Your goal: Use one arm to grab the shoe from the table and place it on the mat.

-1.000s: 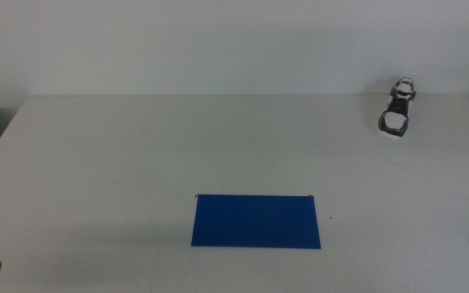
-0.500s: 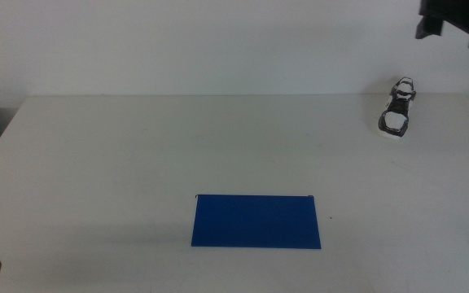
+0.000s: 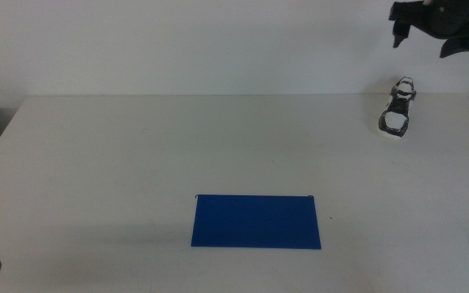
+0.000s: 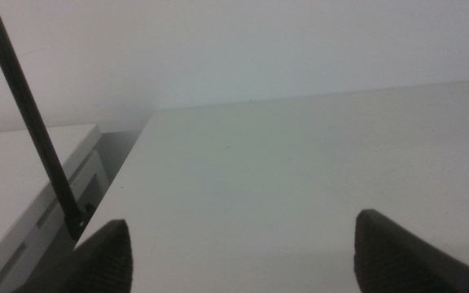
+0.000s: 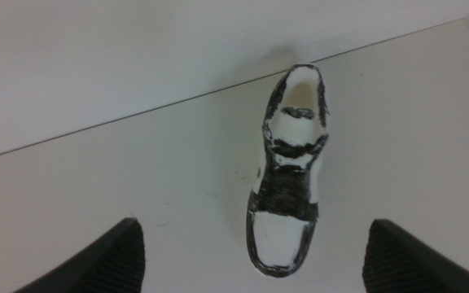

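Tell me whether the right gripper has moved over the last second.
Yes. The right gripper has swung in from the right edge, now high above the shoe, which stays put on the table.

We are seeing the white table (image 3: 120, 155) carrying the blue mat (image 3: 256, 220) lying flat toward six o'clock and the shoe (image 3: 397, 110) sitting toward two o'clock.

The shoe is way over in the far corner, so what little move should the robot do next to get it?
Probably lower the right end effector straight down. It hangs open above the shoe, which lies between its jaws in the right wrist view, untouched on the table. The left end effector waits.
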`<state>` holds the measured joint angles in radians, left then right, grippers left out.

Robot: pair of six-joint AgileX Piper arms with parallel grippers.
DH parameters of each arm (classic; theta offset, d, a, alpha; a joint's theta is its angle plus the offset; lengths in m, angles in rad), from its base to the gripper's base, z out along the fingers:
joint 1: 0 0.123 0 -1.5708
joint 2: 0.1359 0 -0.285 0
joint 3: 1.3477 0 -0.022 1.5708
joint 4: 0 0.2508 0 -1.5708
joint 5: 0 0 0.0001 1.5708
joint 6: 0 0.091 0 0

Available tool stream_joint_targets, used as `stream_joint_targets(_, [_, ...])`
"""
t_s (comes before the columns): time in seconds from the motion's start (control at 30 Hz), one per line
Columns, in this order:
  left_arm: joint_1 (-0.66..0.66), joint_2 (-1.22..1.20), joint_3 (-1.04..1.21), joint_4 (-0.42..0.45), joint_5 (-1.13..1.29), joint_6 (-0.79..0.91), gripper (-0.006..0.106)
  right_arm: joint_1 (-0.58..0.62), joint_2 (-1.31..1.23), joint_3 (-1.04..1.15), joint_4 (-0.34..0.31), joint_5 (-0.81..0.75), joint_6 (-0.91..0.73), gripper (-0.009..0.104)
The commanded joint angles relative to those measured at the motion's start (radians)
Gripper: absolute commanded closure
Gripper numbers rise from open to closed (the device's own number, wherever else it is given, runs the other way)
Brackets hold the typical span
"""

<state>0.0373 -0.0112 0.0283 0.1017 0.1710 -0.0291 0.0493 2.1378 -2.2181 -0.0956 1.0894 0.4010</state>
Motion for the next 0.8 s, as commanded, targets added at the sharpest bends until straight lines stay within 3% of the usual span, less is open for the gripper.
stream_joint_targets(0.0, [-0.007,-0.026,0.003,-0.011,-0.078,-0.003,0.007,0.007,-0.029,-0.076,-0.024,-0.01,-0.006,0.008])
stream_joint_targets(0.37, [-0.007,-0.026,0.003,-0.011,-0.078,-0.003,0.007,0.012,0.101,-0.19,-0.051,0.026,0.009,0.008])
stream_joint_targets(0.67, [-0.007,-0.026,0.003,-0.011,-0.078,-0.003,0.007,0.012,0.201,-0.212,-0.237,-0.019,0.221,0.008])
stream_joint_targets(0.77, [-0.007,-0.026,0.003,-0.011,-0.078,-0.003,0.007,0.012,0.234,-0.224,-0.256,-0.042,0.244,0.008])
